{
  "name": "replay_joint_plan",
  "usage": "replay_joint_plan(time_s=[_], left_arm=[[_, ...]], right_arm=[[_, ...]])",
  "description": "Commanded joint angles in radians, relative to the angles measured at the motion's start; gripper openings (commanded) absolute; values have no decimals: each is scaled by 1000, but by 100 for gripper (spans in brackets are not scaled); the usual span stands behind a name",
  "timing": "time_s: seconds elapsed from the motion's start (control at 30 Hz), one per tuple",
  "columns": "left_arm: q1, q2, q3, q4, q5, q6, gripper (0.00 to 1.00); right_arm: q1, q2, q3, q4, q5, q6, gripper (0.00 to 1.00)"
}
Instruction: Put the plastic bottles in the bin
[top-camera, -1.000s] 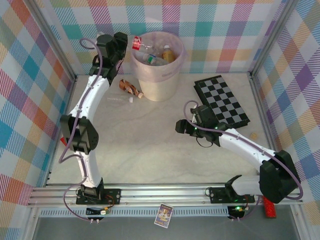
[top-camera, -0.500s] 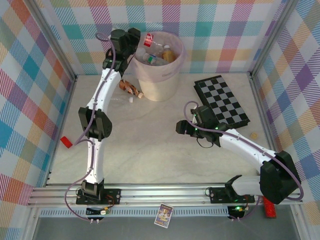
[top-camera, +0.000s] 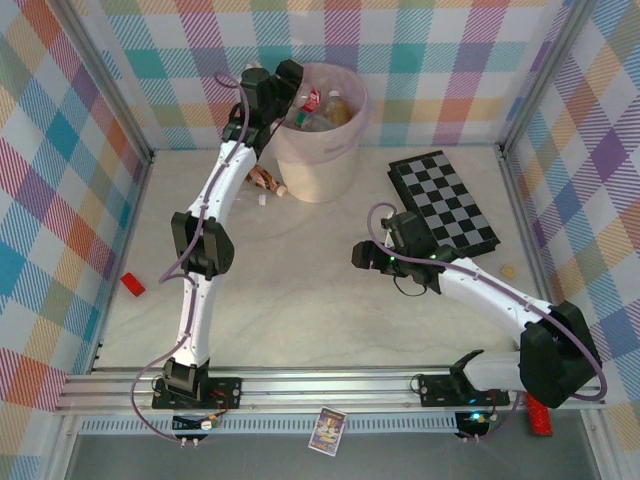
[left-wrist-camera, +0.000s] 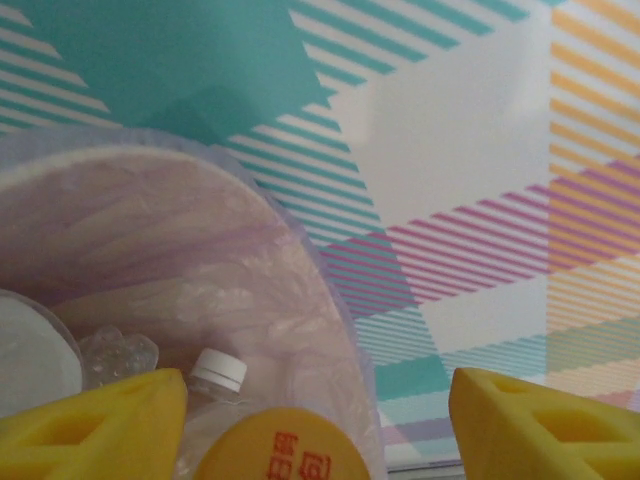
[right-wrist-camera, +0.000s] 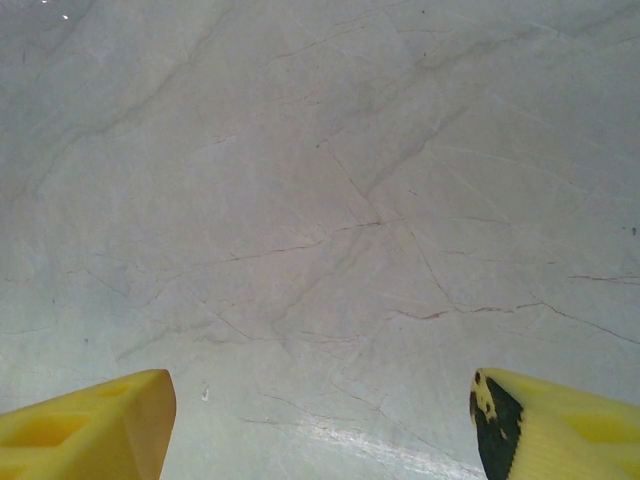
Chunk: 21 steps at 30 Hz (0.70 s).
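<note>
The bin (top-camera: 318, 150), a pale bucket lined with a pink bag (left-wrist-camera: 200, 260), stands at the back of the table. Several plastic bottles lie in it, among them a red-labelled one (top-camera: 309, 100) and an orange-capped one (top-camera: 336, 103). My left gripper (top-camera: 287, 84) hangs over the bin's left rim, open (left-wrist-camera: 320, 430) and holding nothing. Below it lie a yellow-capped bottle (left-wrist-camera: 275, 445) and a white-capped clear bottle (left-wrist-camera: 218, 372). A brown bottle (top-camera: 264, 179) lies on the table left of the bin. My right gripper (top-camera: 362, 255) is open (right-wrist-camera: 320, 430) above bare table.
A black-and-white checkerboard (top-camera: 442, 200) lies at the right, just behind the right arm. A small red object (top-camera: 132, 284) sits near the left wall. A small clear piece (top-camera: 262, 199) lies near the brown bottle. Plaid walls enclose the table.
The left arm swung right from beside the bin to over its rim. Its jaws opened, and the red-labelled bottle it carried now lies in the bin. The right arm stayed still.
</note>
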Motion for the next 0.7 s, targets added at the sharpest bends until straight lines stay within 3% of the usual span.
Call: replay_joint_plan(time_s=[0.0, 0.2, 0.67], left_arm=[[2, 5, 29, -2, 16, 18, 81], [2, -21, 31, 9, 37, 40, 87], [5, -181, 23, -3, 99, 122, 88]], right_arm=[[-7, 13, -11, -2, 2, -14, 78], [-6, 9, -10, -2, 1, -16, 78], [-6, -42, -9, 13, -21, -37, 84]])
